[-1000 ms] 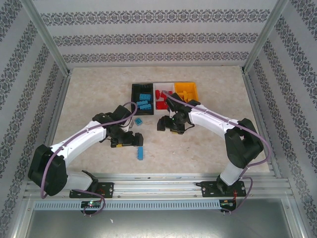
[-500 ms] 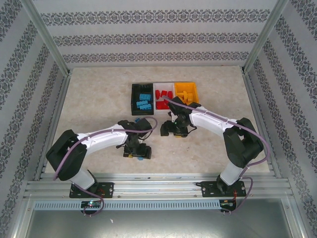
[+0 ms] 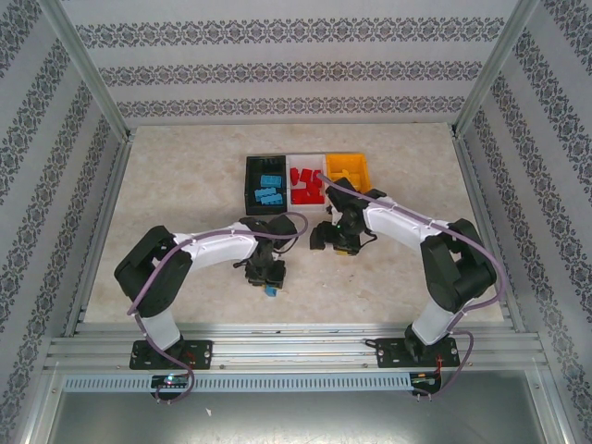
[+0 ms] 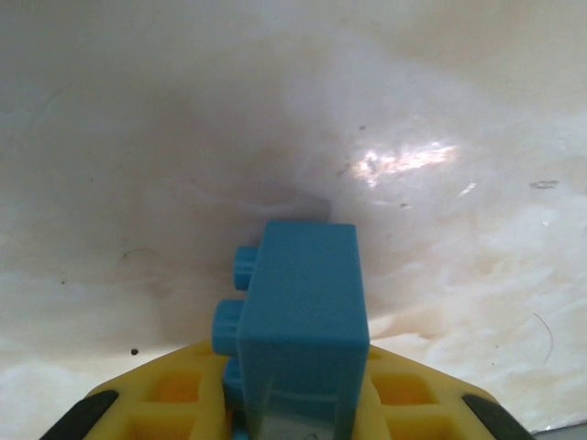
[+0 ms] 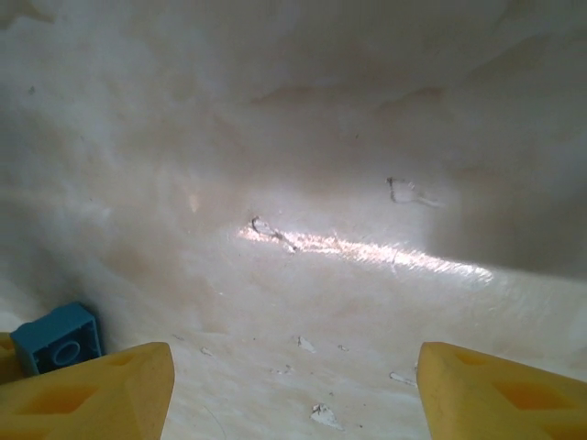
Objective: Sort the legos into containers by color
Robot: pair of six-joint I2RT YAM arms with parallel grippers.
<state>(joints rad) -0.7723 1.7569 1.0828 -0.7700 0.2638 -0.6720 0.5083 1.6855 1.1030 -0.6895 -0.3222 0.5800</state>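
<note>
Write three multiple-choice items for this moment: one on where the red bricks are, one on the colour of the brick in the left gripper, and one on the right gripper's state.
1. The red bricks lie in:
A) the black bin
B) the orange-yellow bin
C) the white bin

2. The brick in the left gripper is:
A) blue
B) red
C) orange-yellow

3. The right gripper is:
A) shut on a red brick
B) open, with nothing between its fingers
C) shut on a bin's rim

Answers:
1 C: the top view shows the red bricks inside the middle bin, which is white.
2 A: the left wrist view shows a blue studded brick clamped in the gripper.
3 B: the right wrist view shows the fingers wide apart over bare table.
</note>
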